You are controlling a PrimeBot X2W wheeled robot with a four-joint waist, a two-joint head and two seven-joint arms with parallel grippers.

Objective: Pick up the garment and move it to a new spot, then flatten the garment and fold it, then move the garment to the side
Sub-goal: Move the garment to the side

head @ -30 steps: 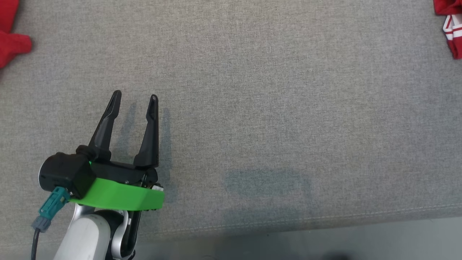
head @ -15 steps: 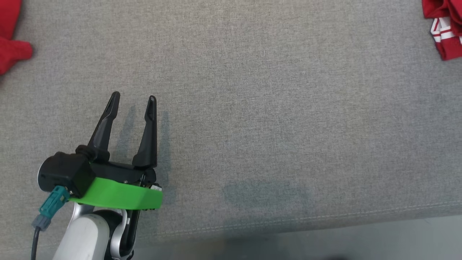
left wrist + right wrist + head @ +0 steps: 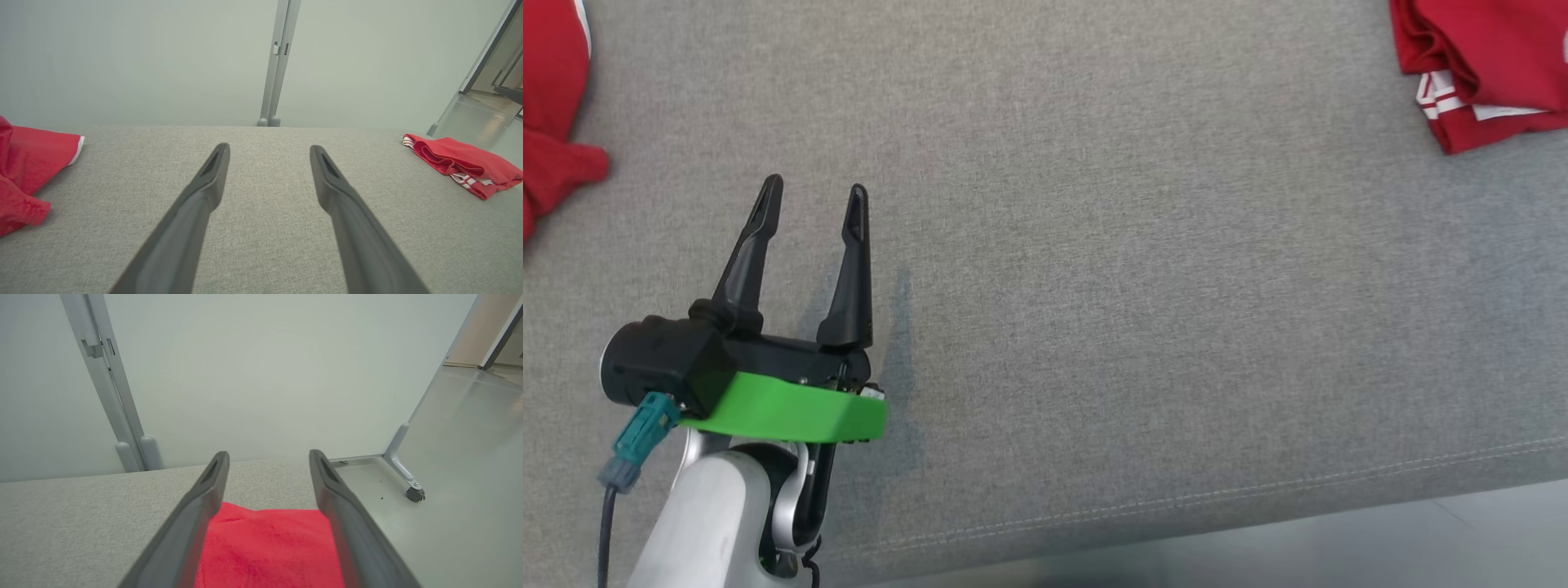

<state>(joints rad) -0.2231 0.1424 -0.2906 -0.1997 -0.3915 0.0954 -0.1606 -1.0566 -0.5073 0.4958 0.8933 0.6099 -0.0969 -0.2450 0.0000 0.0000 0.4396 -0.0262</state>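
Head view: folded red garment [image 3: 1486, 57] sits at the desk's [image 3: 1135, 286] far right edge.
Left jaws spread and empty over bare desk; right jaws wide apart above the fold, holding nothing, so I'm guessing it's already set aside. Another red cloth [image 3: 551, 98] lies left.

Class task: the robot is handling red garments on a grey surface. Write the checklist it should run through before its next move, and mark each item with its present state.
1. Left gripper open, nothing between its fingers: ok.
2. Right gripper open: ok.
3. Right gripper touching the red cloth below it: cannot tell.
4. Folded garment lying compact at the right end of the grey surface: ok.
5. Loose garment at the left end flattened: not ok, it is bunched up.
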